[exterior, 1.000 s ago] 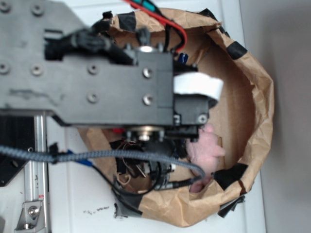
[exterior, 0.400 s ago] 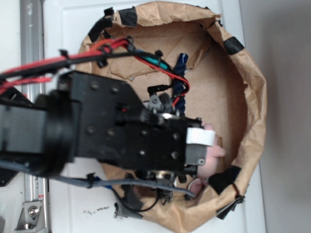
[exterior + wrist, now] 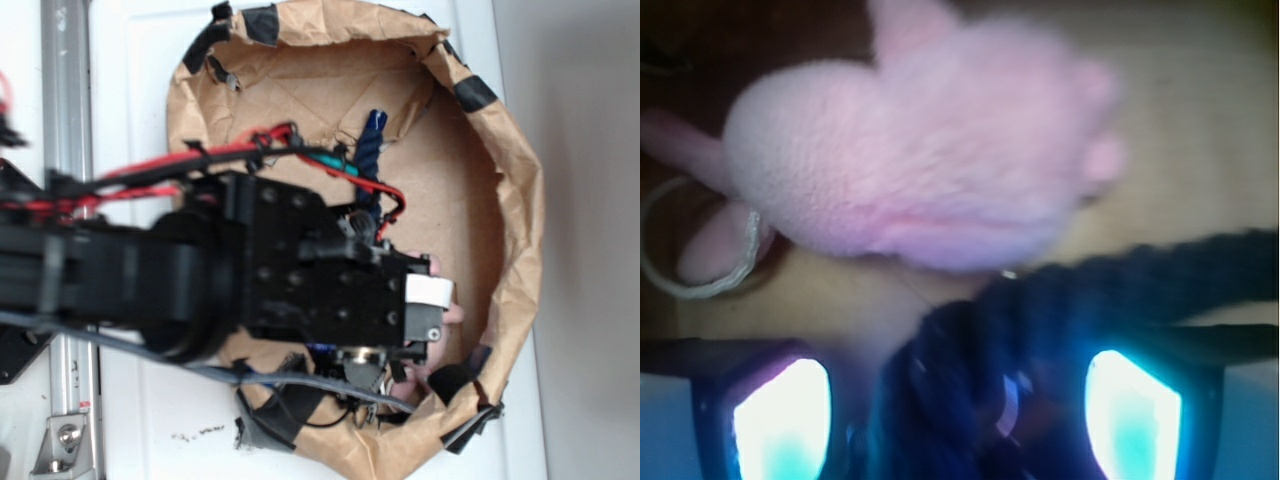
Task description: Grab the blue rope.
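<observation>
Hung spread over the rope, hand open, fingers either side of the dark coil. Ran away rightward across the view, below the pink toy. Wanted only a straight descent, by the look of it.

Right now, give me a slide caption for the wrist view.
Blue rope lies between the gripper fingers, pink plush toy just beyond.

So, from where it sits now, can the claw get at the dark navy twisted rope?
Probably yes: in the wrist view the dark navy twisted rope lies bunched between the open claw fingers, nothing covering it. The fluffy pink plush toy sits just beyond, apparently clear.
</observation>
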Tool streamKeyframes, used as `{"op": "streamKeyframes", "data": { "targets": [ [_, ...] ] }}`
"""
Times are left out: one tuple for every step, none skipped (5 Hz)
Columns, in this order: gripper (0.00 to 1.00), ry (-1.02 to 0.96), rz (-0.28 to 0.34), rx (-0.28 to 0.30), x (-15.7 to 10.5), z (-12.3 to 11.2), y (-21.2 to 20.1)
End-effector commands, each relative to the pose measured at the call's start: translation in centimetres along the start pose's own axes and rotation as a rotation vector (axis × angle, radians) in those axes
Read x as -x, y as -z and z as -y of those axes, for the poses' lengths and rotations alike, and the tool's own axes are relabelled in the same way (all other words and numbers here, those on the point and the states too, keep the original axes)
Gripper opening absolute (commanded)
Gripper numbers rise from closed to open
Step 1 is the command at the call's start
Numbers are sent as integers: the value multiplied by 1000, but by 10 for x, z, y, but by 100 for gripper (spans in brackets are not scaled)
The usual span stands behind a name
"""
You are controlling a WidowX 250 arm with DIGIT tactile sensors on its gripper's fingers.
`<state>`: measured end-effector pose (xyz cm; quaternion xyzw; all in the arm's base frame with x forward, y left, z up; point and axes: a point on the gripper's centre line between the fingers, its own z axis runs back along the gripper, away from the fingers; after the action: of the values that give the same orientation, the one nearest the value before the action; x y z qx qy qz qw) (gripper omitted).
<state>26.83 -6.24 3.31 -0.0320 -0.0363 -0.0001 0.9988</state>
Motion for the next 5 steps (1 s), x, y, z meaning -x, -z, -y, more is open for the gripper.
{"op": "streamKeyframes", "data": {
  "targets": [
    [0,-33,-66,-4,22,16,5],
    [0,-60,-55,-23,20,6,-5],
    [0,-74,-41,-26,15,0,-17],
    [0,-104,-17,-28,9,-8,-36],
    [0,-196,53,-31,2,-31,-77]
  ]
}}
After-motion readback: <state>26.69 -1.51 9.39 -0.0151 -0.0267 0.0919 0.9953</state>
